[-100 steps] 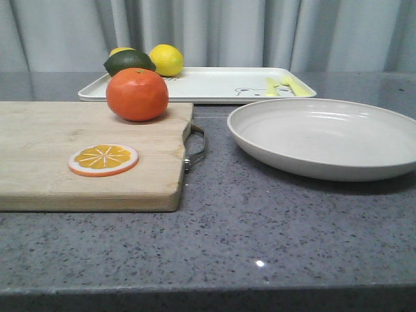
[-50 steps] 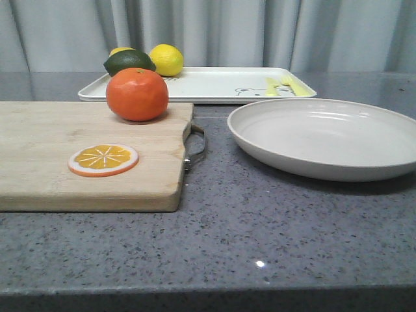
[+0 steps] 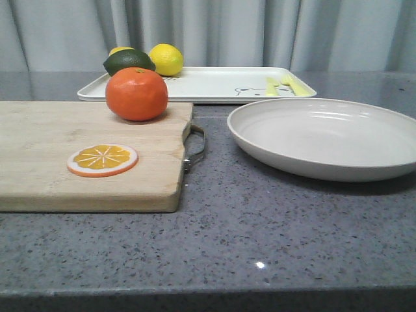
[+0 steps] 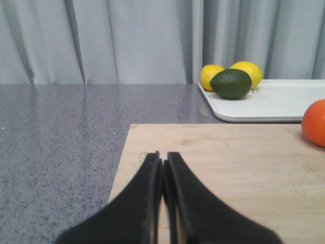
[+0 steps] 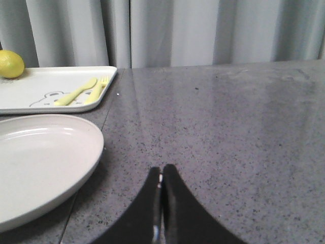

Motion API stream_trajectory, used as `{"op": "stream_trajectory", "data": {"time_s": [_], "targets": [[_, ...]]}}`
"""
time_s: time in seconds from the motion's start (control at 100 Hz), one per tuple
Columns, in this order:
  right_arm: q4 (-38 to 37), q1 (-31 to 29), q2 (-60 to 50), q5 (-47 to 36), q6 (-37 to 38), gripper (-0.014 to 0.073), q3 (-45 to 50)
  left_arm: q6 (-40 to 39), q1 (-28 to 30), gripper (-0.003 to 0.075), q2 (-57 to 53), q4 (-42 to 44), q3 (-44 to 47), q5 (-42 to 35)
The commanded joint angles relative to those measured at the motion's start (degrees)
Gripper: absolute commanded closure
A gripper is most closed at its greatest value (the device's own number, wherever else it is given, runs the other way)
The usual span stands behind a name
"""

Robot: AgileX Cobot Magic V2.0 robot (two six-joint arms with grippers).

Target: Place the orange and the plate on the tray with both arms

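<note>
Grey speckled counter, curtain behind. Nothing placed yet, by the look of it. Left gripper [image 4: 162, 161] and right gripper [image 5: 162, 175]: fingers pressed together, empty. Near: orange [image 3: 136, 94] on cutting board [image 3: 39, 156], plate [image 3: 325, 136] on the counter. Far: tray [image 3: 214, 83] holding lemons, lime, cutlery. Both moves remain.

Almost nothing differs from a second ago. In my front view the orange [image 3: 136, 94], the orange slice [image 3: 103, 160] and the tray [image 3: 214, 84] each sit a hair nearer the counter's left edge than before, all by the same trace, so I cannot tell whether they moved or the view did.
</note>
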Motion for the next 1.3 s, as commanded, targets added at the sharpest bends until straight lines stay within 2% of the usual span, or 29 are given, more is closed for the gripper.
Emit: {"op": "stream_trajectory", "data": {"time_s": [0.0,0.27,0.54,0.99,1.29], "targets": [[-0.72,-0.01,3.08,-3.42,0.04,0.0652,-4.07,-0.1,0.15,0.0739,3.2,-0.01,-4.17,-4.78],[-0.42,-0.01,11.85,-3.9,-0.01,0.0652,-9.26,-0.1,0.15,0.0739,13.05,-0.01,-10.81,-5.17],[-0.42,-0.01,20.91,-5.07,-0.01,0.0652,-15.17,-0.1,0.04,0.0739,22.62,-0.41,-14.69,-12.33],[-0.42,-0.01,36.79,-4.87,-0.01,0.0652,-23.78,-0.1,0.04,0.0739,37.91,-0.41,-23.34,-12.38],[-0.72,-0.01,41.28,-7.12,-0.01,0.0652,-24.95,-0.1,0.04,0.0736,46.77,-0.41,-28.81,-12.27]]}}
